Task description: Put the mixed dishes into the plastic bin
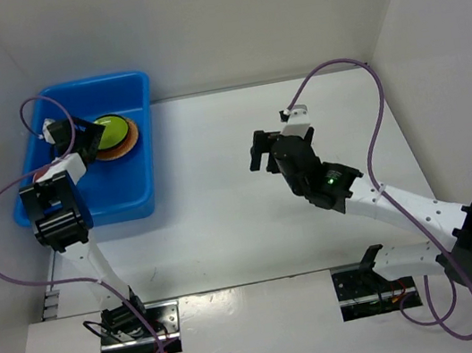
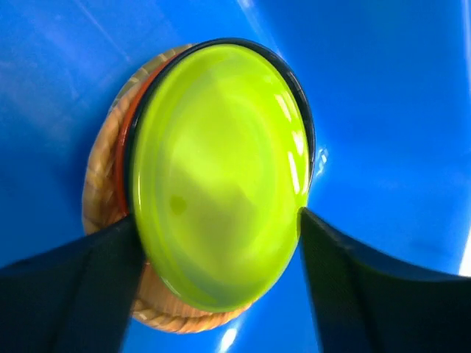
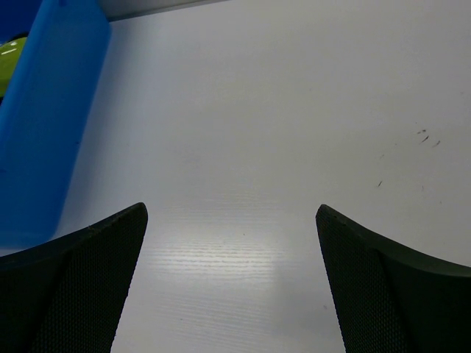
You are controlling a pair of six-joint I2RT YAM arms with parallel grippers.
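Note:
The blue plastic bin [image 1: 131, 198] stands at the far left. In it lies a stack of plates with the lime green plate [image 1: 110, 129] on top. In the left wrist view the green plate [image 2: 221, 169] rests on a black plate [image 2: 306, 118], an orange plate [image 2: 120, 158] and a woven tan plate [image 2: 99, 187]. My left gripper [image 1: 85, 143] is low inside the bin and open. Its jaws [image 2: 221, 217] stand either side of the green plate's near edge. My right gripper [image 1: 256, 150] is open and empty above the white table [image 3: 232, 209]. No cups are in view.
The bin's blue floor and wall [image 2: 383, 110] surround the stack. The bin's outer side [image 3: 51, 125] shows at the left of the right wrist view, with a sliver of green plate [image 3: 9, 59]. White walls enclose the table on three sides.

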